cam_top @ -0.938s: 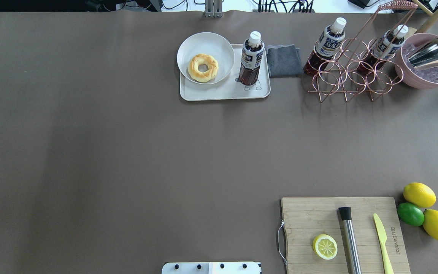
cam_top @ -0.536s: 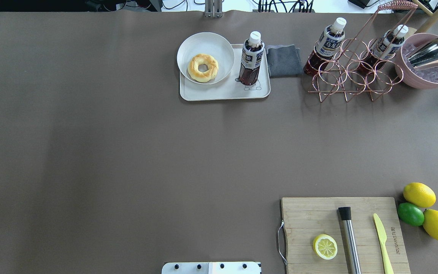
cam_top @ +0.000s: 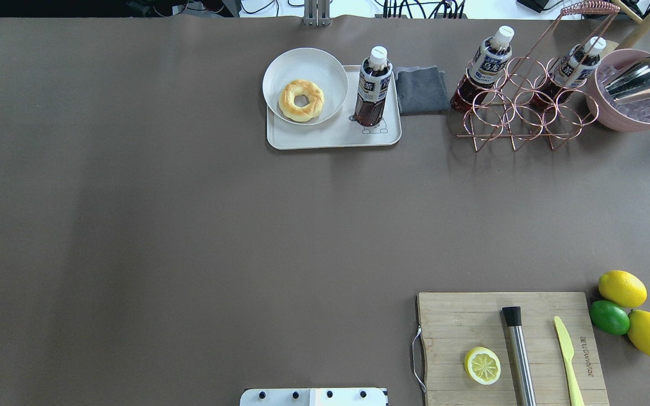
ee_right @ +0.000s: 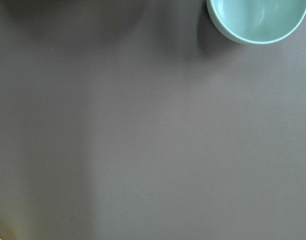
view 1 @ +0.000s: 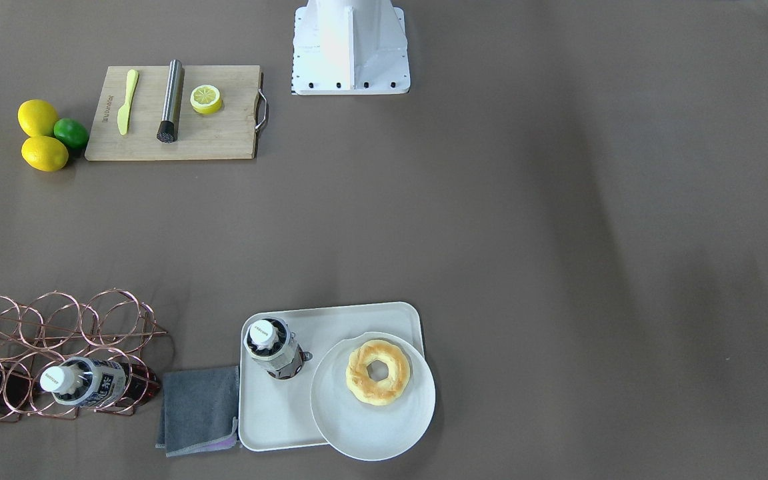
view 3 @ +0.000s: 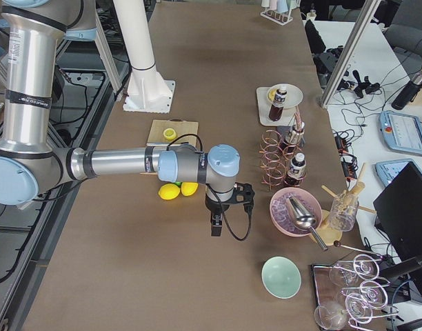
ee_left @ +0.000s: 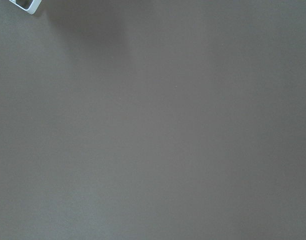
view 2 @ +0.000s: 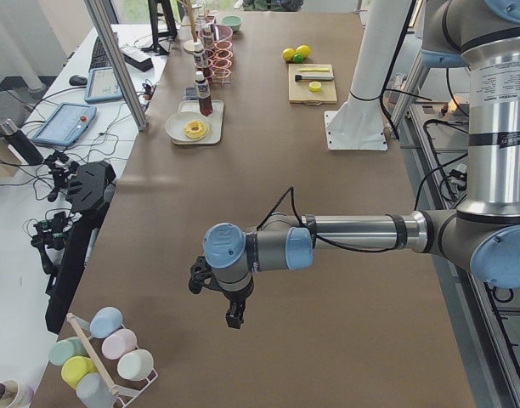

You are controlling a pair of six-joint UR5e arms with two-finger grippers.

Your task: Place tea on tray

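Observation:
A tea bottle [cam_top: 372,87] with a white cap and dark liquid stands upright on the white tray [cam_top: 325,139], over the bear drawing. It also shows in the front-facing view [view 1: 271,348] on the tray [view 1: 276,413]. A round plate with a doughnut [cam_top: 301,100] rests on the tray's other half. My left gripper [view 2: 228,313] hangs over bare table far from the tray, seen only in the left side view. My right gripper [view 3: 216,224] hovers near the lemons, seen only in the right side view. I cannot tell whether either is open or shut.
A copper wire rack [cam_top: 519,110] holds two more tea bottles [cam_top: 486,65]. A grey cloth [cam_top: 422,90] lies beside the tray. A pink ice bowl with a scoop [cam_top: 635,90], a cutting board [cam_top: 508,349], lemons and a lime [cam_top: 629,313] are on the right.

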